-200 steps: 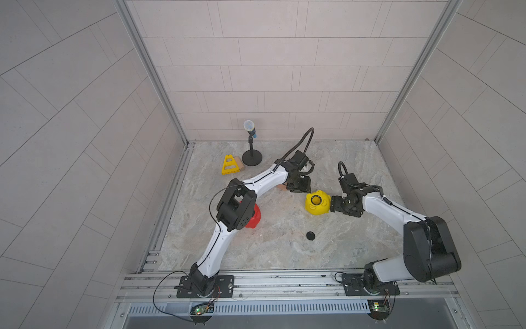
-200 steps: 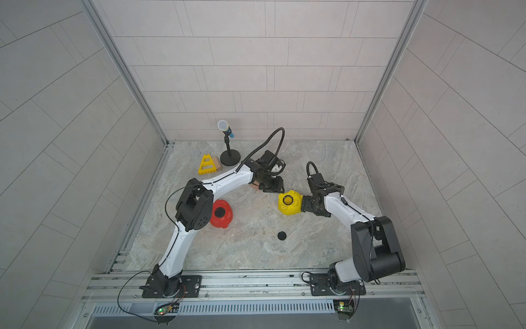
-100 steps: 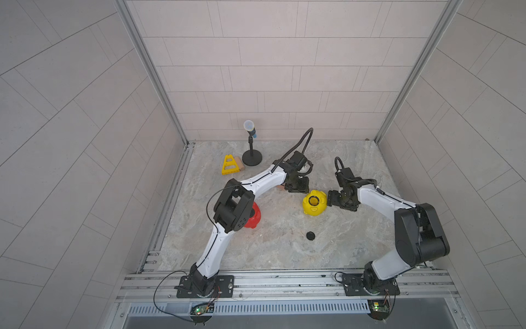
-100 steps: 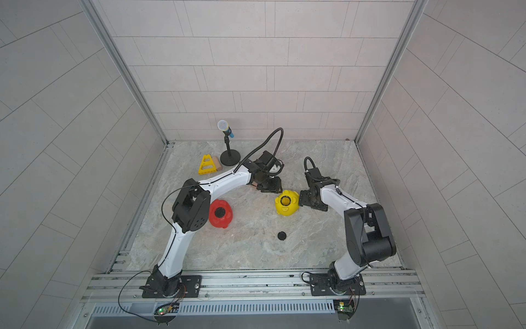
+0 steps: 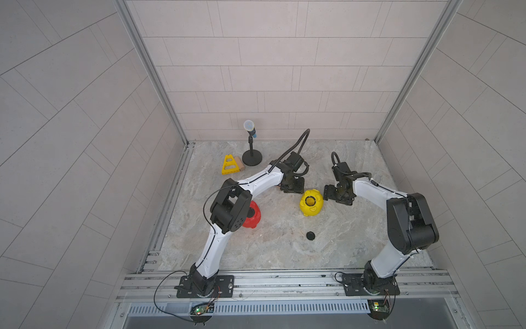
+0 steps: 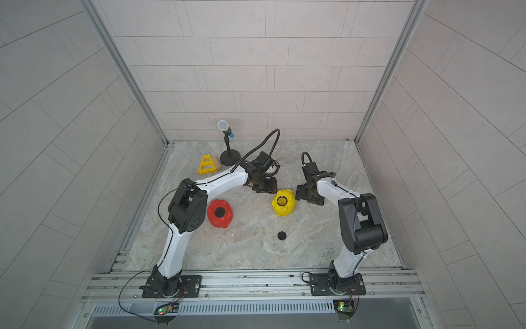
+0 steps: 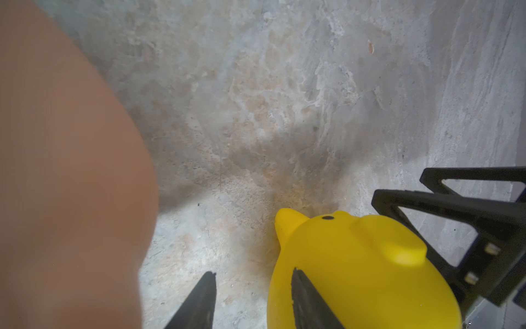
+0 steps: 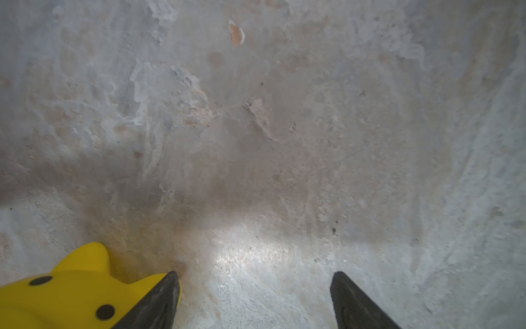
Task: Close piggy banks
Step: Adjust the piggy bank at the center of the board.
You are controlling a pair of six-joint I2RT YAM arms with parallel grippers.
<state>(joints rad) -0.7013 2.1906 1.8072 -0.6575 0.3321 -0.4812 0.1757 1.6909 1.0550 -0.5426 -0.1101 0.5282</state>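
Observation:
The yellow piggy bank (image 5: 310,202) (image 6: 283,202) lies belly up mid-table with its round hole uncovered. My left gripper (image 5: 291,186) (image 7: 253,272) hovers just behind it, open by a narrow gap with the pig's edge and bare table showing between the fingers. A blurred peach-pink piggy bank (image 7: 71,171) fills the side of the left wrist view. My right gripper (image 5: 330,193) (image 8: 255,273) stands wide open and empty, one fingertip (image 8: 168,287) beside the yellow pig (image 8: 57,293). The red piggy bank (image 6: 219,213) lies by my left elbow, black disc in its hole. A loose black plug (image 5: 310,235) lies in front.
A microphone stand (image 5: 252,157) and a yellow triangular frame (image 5: 230,165) with a small tan block stand at the back left. Tiled walls close three sides. A metal rail (image 5: 284,280) runs along the front edge.
My right gripper has slid back and left around the yellow pig, its arm folding in. The yellow pig shifted slightly left. My left arm barely moved.

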